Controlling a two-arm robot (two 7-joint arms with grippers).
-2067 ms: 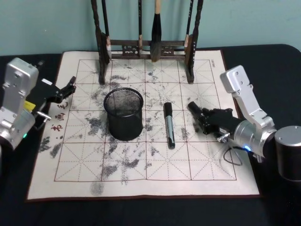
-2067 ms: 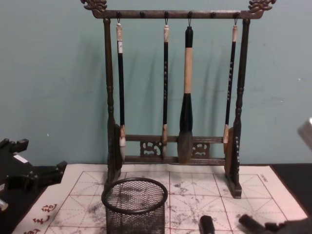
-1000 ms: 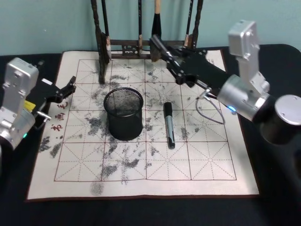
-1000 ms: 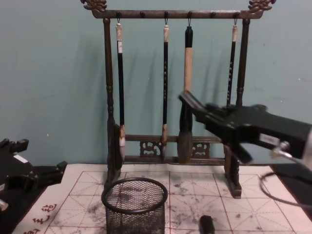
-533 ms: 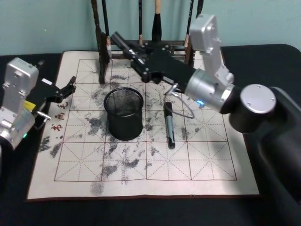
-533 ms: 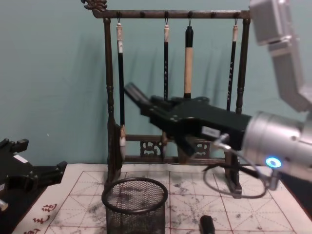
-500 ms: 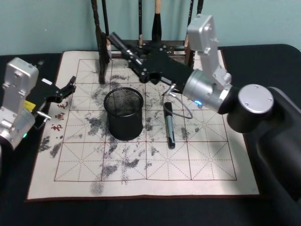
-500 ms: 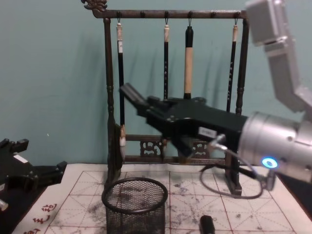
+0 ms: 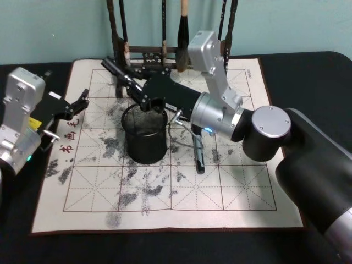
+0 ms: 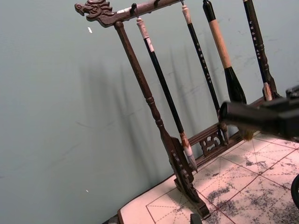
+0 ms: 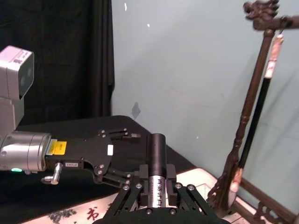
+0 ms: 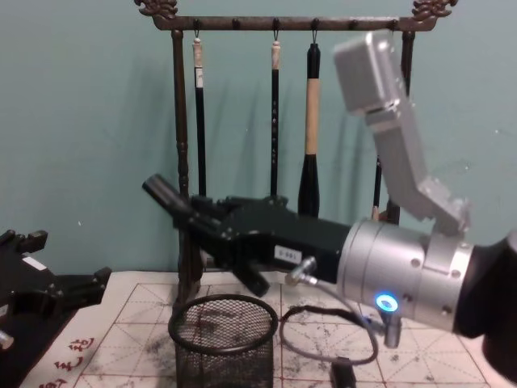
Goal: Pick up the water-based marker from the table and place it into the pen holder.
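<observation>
The right gripper (image 9: 133, 89) hangs over the mat (image 9: 231, 187) with its fingers (image 11: 135, 192) pinching a black marker (image 9: 116, 73) by its labelled barrel. The free end of the marker juts out past the fingertips, slanting up and toward the robot's left. Straight below the fingers stands the pen holder (image 9: 146, 147). Its open rim (image 12: 222, 303) sits a little nearer the robot than the marker's end, and in the chest view there is clear air between rim and fingers.

Beyond the fingertips rises the brush rack (image 9: 170, 52). Its left post (image 12: 182, 145) is close behind the marker's end, so room is tight on that side. Toward the robot the mat lies open.

Behind the fingers, under the right wrist, a second marker (image 9: 198, 154) lies flat on the mat beside the holder, apart from its wall.

Well off to the left of the right fingers, at the mat's left edge on the dark table (image 9: 308, 71), rests the left gripper (image 9: 82, 100), with its fingers spread wide and holding nothing.
</observation>
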